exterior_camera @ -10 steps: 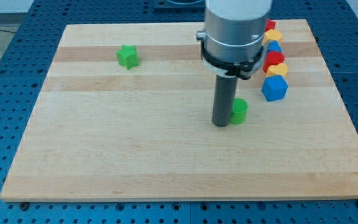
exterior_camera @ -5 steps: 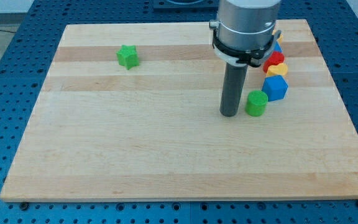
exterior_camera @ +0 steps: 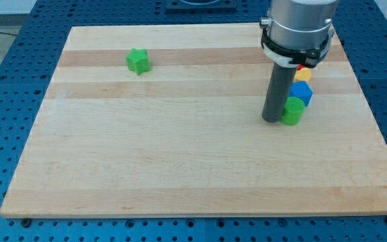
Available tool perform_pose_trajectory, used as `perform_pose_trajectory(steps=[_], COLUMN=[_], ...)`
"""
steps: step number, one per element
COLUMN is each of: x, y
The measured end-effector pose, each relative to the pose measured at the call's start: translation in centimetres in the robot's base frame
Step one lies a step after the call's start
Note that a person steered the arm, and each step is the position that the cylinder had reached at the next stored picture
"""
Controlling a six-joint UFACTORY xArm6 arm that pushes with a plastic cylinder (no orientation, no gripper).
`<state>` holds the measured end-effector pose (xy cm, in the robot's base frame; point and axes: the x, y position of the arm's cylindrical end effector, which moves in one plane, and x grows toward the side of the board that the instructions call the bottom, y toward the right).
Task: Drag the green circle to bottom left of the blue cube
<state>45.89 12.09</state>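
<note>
The arm is hanging straight down from the view's top right, its wide grey housing covering the far right part of the board, with the dark rod standing upright below it. My tip is resting on the wood just at the view's left of the green circle, touching or all but touching its side. There is no claw on this arm, only the rod, so nothing is opening or closing. The green circle is sitting right against the blue cube, at the cube's lower left as the view shows it, the two appearing to touch. Above the blue cube a yellow block is peeking out from under the housing; its shape cannot be made out, and whatever is lying farther up is being hidden by the arm. Well apart, near the view's top left, a green star is lying alone on the board.
</note>
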Motion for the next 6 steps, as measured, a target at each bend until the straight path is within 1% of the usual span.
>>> perform_pose_trajectory(steps=[1,2,3,4,5,6], x=[0.0,0.0,-0.7,-5.1,-11.9,-18.6], y=[0.0,-2.4,-8.6,-11.9,-14.2,-18.3])
